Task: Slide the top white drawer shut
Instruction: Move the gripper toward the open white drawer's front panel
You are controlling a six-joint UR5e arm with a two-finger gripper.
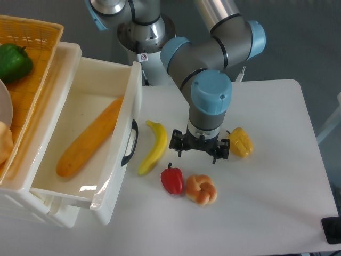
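The top white drawer stands pulled far out of the cabinet at the left, its front carrying a black curved handle. A long orange vegetable lies inside it. My gripper hangs above the table to the right of the drawer, between a banana and a yellow pepper. Its fingers point down and nothing shows between them; they are open. It is a good hand's width away from the drawer front.
A red pepper and a knotted bun lie just in front of the gripper. A wicker basket with a green pepper sits on top of the cabinet at the far left.
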